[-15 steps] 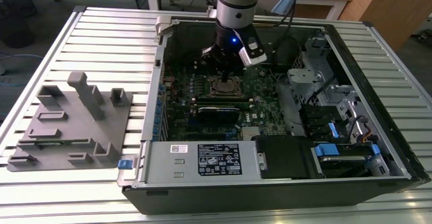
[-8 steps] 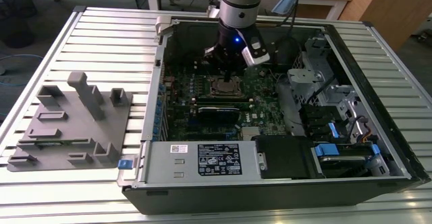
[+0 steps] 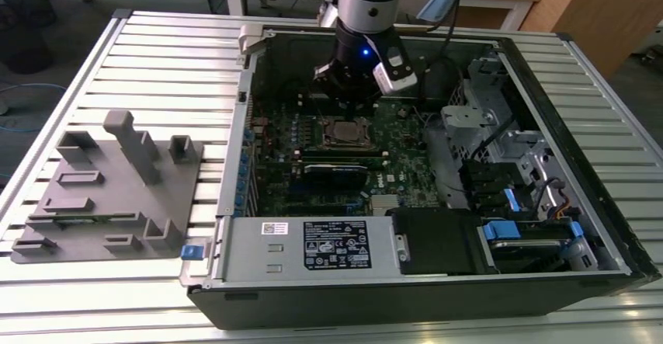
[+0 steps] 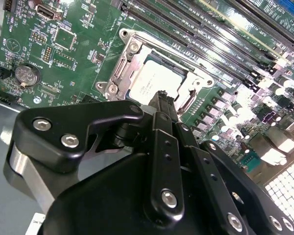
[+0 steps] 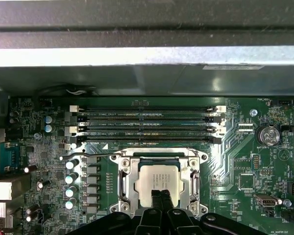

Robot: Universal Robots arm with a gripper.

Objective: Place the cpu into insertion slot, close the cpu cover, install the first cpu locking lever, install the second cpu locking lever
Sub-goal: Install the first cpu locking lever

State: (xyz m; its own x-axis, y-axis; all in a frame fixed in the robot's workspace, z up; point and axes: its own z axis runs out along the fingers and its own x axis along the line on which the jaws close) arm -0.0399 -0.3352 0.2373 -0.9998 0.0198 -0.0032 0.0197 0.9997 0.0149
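Note:
The cpu (image 5: 158, 177) (image 4: 154, 81), a small square chip with a silvery top, lies flat in the insertion slot (image 3: 345, 133) on the green board. The cpu cover (image 5: 125, 182) (image 4: 122, 73), a silvery frame, lies flat around it, and the chip shows through its window. A thin wire lever (image 5: 90, 155) runs off sideways from the socket's corner. My gripper (image 5: 161, 195) (image 4: 162, 97) (image 3: 350, 105) hangs just above the edge of the chip. Its black fingers are shut together with nothing between them.
Several long black memory slots (image 5: 147, 125) run beside the socket, with a row of capacitors (image 5: 71, 178) and a coin battery (image 5: 268, 134) near it. The case's metal walls (image 3: 248, 126) ring the board. A grey fixture (image 3: 104, 189) sits on the slatted table at the exterior view's left.

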